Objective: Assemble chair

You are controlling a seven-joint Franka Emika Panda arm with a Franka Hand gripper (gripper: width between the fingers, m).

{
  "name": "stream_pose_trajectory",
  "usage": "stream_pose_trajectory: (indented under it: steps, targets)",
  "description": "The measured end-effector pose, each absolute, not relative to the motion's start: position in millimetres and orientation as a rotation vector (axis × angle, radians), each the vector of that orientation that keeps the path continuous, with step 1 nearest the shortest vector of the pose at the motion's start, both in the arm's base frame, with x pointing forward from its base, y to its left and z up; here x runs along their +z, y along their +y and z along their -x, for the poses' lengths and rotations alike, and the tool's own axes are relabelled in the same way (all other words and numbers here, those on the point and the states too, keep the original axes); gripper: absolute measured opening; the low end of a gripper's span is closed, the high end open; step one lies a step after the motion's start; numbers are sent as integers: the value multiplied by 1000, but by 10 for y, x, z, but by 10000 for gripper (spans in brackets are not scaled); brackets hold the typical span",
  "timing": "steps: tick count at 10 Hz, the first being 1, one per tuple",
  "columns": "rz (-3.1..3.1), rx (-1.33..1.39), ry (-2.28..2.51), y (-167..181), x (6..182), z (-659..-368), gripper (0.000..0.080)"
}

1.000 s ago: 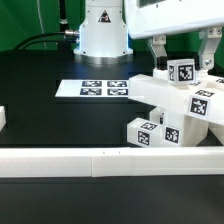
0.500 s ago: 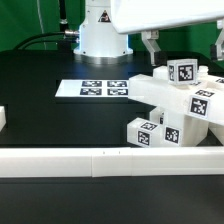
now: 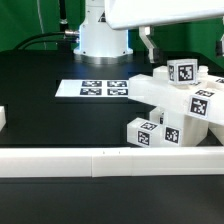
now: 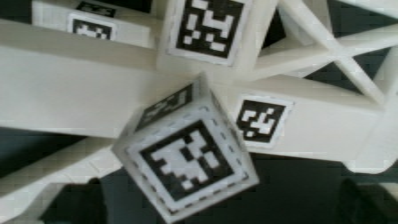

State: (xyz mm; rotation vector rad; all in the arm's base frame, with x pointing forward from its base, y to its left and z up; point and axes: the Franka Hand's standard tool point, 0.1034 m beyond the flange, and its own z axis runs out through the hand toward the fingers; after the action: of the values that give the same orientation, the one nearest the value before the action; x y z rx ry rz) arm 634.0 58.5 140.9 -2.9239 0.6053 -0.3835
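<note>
The chair's white tagged pieces [image 3: 160,92] sit joined in a cluster at the exterior view's right. A slanted slab rests on two short tagged blocks [image 3: 148,131], and a small tagged post [image 3: 183,72] stands on top. My gripper [image 3: 185,50] hangs open just above that post, its fingers [image 3: 148,45] spread wide with nothing between them. The wrist view looks closely down on the same cluster. It shows a tilted tagged block [image 4: 187,160] in front of the X-braced frame [image 4: 329,50]. Both fingertips show at the bottom corners of the wrist view.
The marker board [image 3: 105,88] lies flat in the middle, in front of the robot base [image 3: 100,30]. A long low white border wall [image 3: 100,160] runs along the front. A small white piece [image 3: 3,118] sits at the exterior view's left edge.
The gripper has risen a little above the chair pieces and shifted slightly toward the exterior view's right, staying open. The chair pieces have not moved.
</note>
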Motion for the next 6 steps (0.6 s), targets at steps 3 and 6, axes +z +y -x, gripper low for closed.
stream_pose_trajectory:
  steps: [3,6]
  targets:
    - [2927,-157,597,545,1396,-6276,648]
    - [2909,131,572,493,1380,-6212,648]
